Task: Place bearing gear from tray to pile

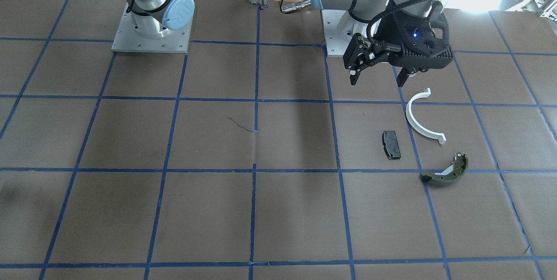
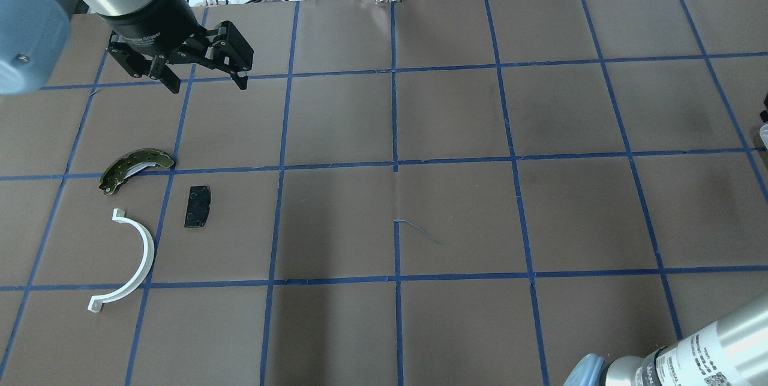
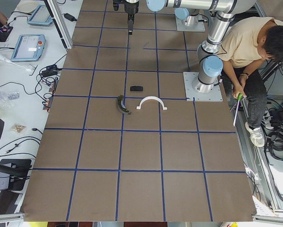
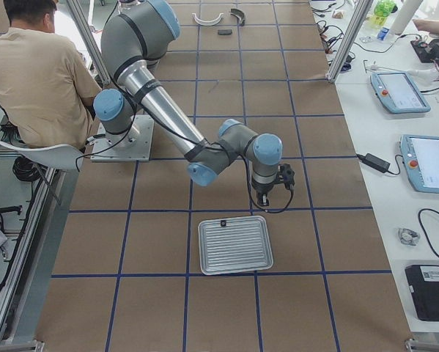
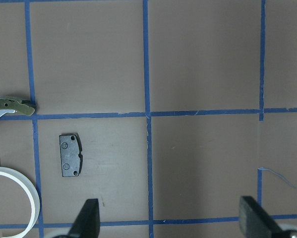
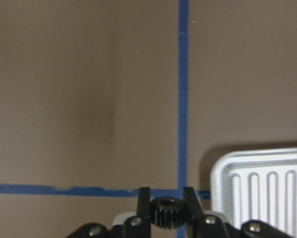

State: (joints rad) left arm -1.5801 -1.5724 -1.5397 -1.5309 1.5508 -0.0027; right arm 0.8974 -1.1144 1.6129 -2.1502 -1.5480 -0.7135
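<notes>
Right gripper is pinching the gear beside the tray, ready for carrying. Left gripper is hanging open, empty, near the pile.

table: brown, blue tape grid | side bench: white, cluttered

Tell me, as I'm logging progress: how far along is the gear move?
Done: the bearing gear is out of the tray, gripped by the right gripper. In hand: it hangs just beside the tray. Remaining: carrying it across to the pile of half-ring, black pad and brake shoe, where the open left gripper hovers.
</notes>
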